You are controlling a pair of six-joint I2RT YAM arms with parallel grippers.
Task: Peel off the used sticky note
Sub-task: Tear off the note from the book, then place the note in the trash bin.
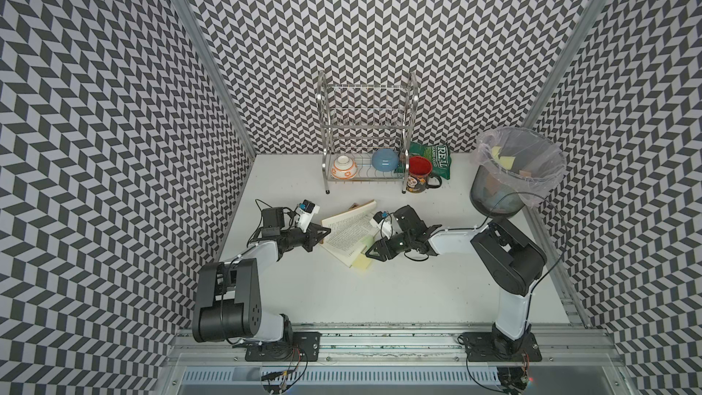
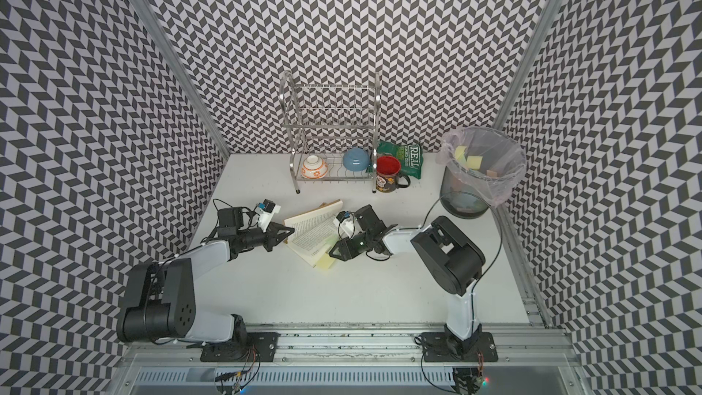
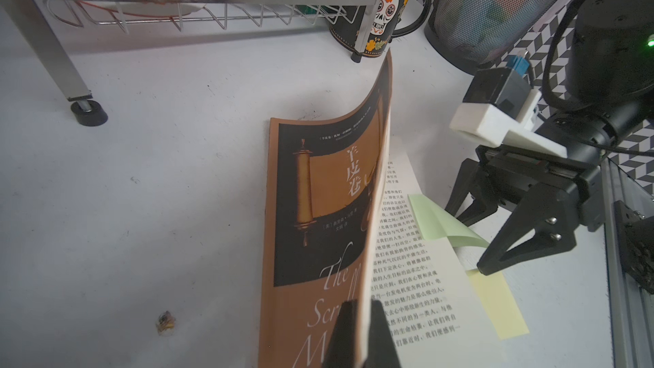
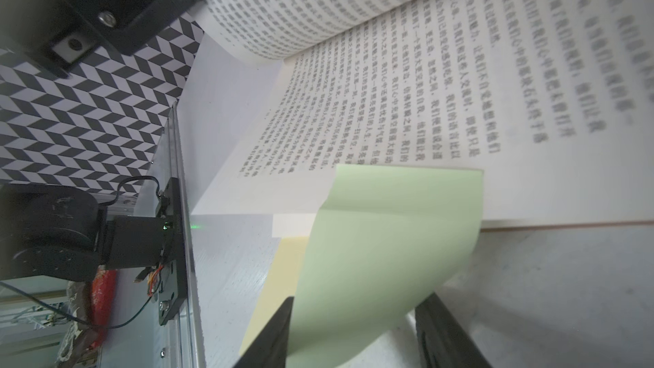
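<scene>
White tabletop (image 1: 342, 298) in both top views. Shows one open book (image 1: 347, 229), clamped at one edge by the tightly closed left gripper (image 1: 323, 232). Places the right gripper (image 1: 366, 254) at the book's opposite edge, over one green sticky note (image 1: 365, 242); one yellow sticky note (image 1: 362, 262) pokes out under that same edge. Behind the book: one rack (image 1: 323, 138), one orange-patterned bowl (image 1: 344, 167), one blue bowl (image 1: 384, 159), one mug (image 1: 419, 174), one snack bag (image 1: 437, 157), one bin (image 1: 490, 191) holding at least two yellow notes.

Left wrist view: confirms the left gripper (image 3: 361, 338) pinching the book's cover and pages; shows the green sticky note (image 3: 442, 224) curling up off the page.

Right wrist view: shows the right gripper (image 4: 359, 299) with fingers (image 4: 279, 327) apart, straddling the note's lifted flap, nothing clamped yet. Looks like the grasping step; next calls for closing on the flap, then pulling away from the book.
</scene>
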